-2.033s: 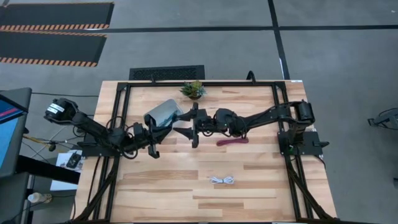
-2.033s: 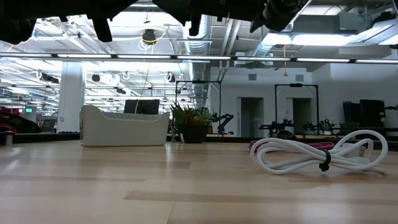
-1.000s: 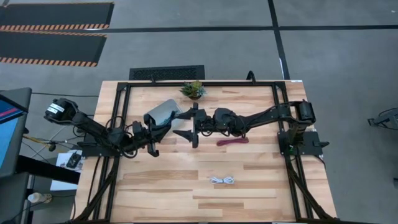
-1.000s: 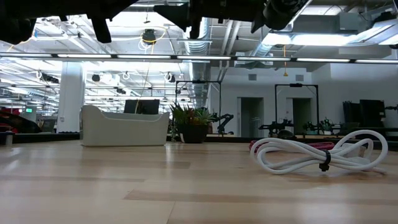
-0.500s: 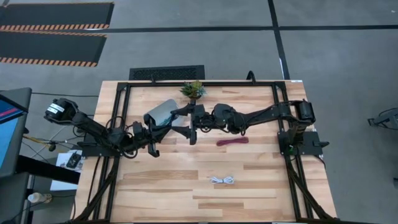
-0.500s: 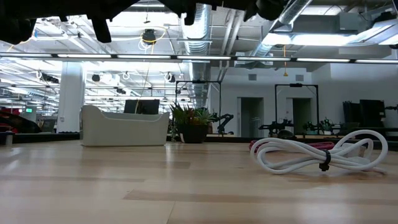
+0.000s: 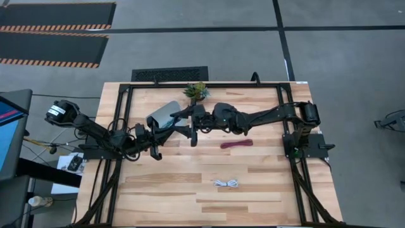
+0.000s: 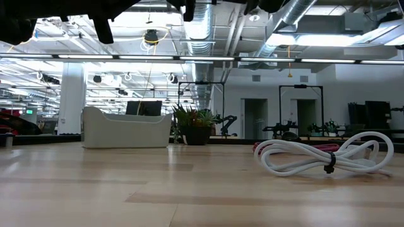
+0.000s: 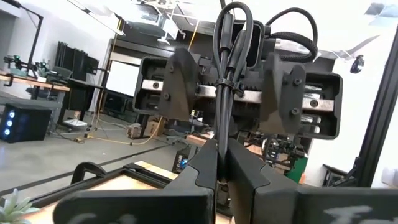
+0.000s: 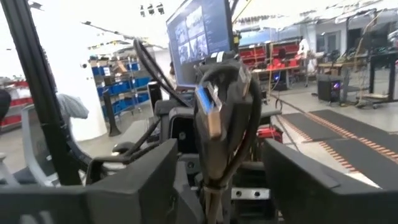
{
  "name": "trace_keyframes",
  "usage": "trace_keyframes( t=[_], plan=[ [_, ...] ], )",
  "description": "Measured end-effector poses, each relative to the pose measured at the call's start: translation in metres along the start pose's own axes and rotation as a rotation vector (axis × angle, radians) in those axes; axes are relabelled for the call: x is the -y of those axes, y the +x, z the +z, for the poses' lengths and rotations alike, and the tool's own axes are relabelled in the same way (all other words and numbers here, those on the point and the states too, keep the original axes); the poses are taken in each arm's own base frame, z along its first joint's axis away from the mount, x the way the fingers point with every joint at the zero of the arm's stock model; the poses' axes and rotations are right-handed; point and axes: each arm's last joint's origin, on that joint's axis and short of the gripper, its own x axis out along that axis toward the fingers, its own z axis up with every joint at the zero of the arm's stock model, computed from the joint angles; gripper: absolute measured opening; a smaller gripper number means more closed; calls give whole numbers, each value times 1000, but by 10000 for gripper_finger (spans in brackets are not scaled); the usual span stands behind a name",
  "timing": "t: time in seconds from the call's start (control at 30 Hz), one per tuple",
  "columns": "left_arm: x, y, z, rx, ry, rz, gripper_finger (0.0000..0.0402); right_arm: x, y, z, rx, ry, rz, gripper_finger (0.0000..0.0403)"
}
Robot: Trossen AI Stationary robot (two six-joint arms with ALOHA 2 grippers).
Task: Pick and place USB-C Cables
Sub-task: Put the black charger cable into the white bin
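My left gripper (image 9: 221, 177) hovers near the table's middle (image 7: 158, 136), shut on a black USB-C cable bundle (image 9: 231, 50) bound by a tie. My right gripper (image 7: 188, 128) faces it, open. Its fingers (image 10: 140, 180) stand on either side of the bundle (image 10: 217, 124) without touching it. The maroon cable (image 7: 236, 144) lies flat on the table under the right arm. Nearer the near edge lies the white cable (image 7: 226, 183), also seen in the low view (image 8: 322, 157). The teal cable is in the bin, partly hidden by the grippers. My left gripper pinches the black bundle by one end (image 9: 220, 149) between its two fingers (image 9: 202, 174). The rest of the bundle sticks out past the fingertips toward the right gripper. It is lifted clear of the table.
A grey-white bin (image 7: 166, 114) sits just beyond the two grippers and shows as a pale box in the low view (image 8: 126, 129). A small potted plant (image 7: 197, 90) stands by the far edge. Bare wood lies toward the near edge (image 7: 164, 196).
My right gripper has moved toward the table's left and slightly toward the far edge, closing on the left gripper and its black bundle. It has risen out of the low view's top and stayed open. The left arm and the cables on the table kept still.
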Motion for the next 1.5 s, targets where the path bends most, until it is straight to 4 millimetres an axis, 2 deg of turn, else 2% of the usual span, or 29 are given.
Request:
trace_keyframes(
  t=[0.13, 0.33, 0.37, 0.63, 0.77, 0.87, 1.03, 1.2, 1.33, 1.5],
  plan=[
    [0, 0, 0, -1, -1, 3, 0, 0, 0, -1, -15, -1, 8, 175],
    [-2, 1, -3, -22, -16, 13, 0, -1, 0, -2, -24, -7, 48, 37],
    [-3, 1, -3, -27, -18, 15, 0, -1, 0, -2, -27, -12, 48, 27],
    [-3, 2, -4, -34, -2, 25, 0, 6, 0, -2, -31, -20, 33, 29],
    [-5, 1, -8, -63, -1, 95, 8, 10, -1, -5, -75, -17, 13, 29],
    [-6, 1, -13, -105, 10, 109, 40, 16, -2, -8, -108, -16, -6, 29],
    [-8, 0, -21, -167, -7, 126, 119, 30, -3, -8, -128, -14, -44, 29],
    [-8, -1, -24, -190, -41, 126, 183, 45, -10, 3, -149, -16, -93, 28],
    [-8, -2, -25, -197, -94, 131, 207, 52, -15, 15, -128, -22, -114, 28],
    [-8, -2, -26, -206, -130, 138, 208, 53, -21, 19, -193, -54, -127, 28]
  ],
)
